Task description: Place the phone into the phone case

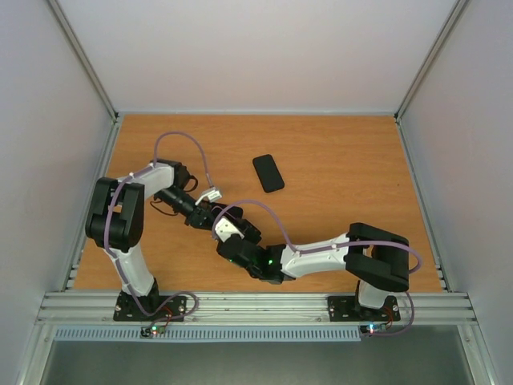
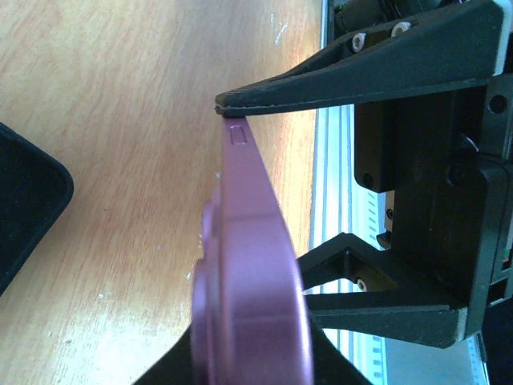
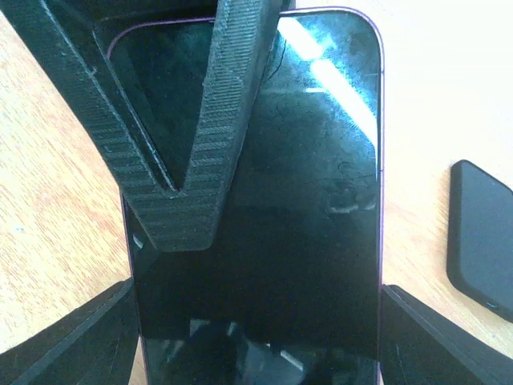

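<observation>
Where the two arms meet in the lower middle of the top view, the purple-edged phone [image 3: 321, 200] is held between them. The left claw [image 1: 215, 220] is clenched on it, with one ribbed finger [image 3: 216, 144] lying across the dark screen from the top of the right wrist frame. The right claw [image 1: 232, 237] has a finger against each long edge, but I cannot tell whether it squeezes. The black phone case [image 1: 268, 172] lies flat on the desk [image 1: 345, 160], well apart, toward upper centre.
</observation>
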`<control>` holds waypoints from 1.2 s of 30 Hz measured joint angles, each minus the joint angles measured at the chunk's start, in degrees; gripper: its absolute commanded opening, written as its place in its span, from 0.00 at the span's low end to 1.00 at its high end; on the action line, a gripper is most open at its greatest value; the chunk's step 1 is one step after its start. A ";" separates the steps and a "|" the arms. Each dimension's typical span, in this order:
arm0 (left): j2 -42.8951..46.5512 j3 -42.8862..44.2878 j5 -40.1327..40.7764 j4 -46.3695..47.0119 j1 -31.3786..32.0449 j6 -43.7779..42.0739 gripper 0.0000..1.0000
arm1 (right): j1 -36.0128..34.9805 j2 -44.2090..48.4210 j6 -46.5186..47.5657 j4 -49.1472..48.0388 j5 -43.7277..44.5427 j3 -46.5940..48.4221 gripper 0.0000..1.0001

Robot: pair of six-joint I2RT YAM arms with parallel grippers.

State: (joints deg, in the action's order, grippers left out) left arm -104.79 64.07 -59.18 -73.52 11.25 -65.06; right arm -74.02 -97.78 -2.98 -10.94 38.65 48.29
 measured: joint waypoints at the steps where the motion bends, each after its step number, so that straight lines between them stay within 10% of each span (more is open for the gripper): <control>1: 0.00 0.04 0.28 0.31 -0.04 -0.09 0.09 | -0.09 0.00 0.00 -0.15 0.20 -0.02 0.33; 10: 2.60 -2.08 -2.01 4.22 1.36 7.06 0.05 | -0.50 6.40 0.04 -5.88 -0.81 -7.28 0.98; 36: 22.53 -14.80 -1.88 21.29 1.16 17.75 0.07 | 9.62 23.67 -27.91 -37.68 -17.79 -38.03 0.88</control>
State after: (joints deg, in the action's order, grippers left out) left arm -82.26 49.28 -61.06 -52.23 12.40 -47.31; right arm -64.40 -74.11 -30.89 -48.62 20.86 10.26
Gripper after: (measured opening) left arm 0.079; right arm 0.875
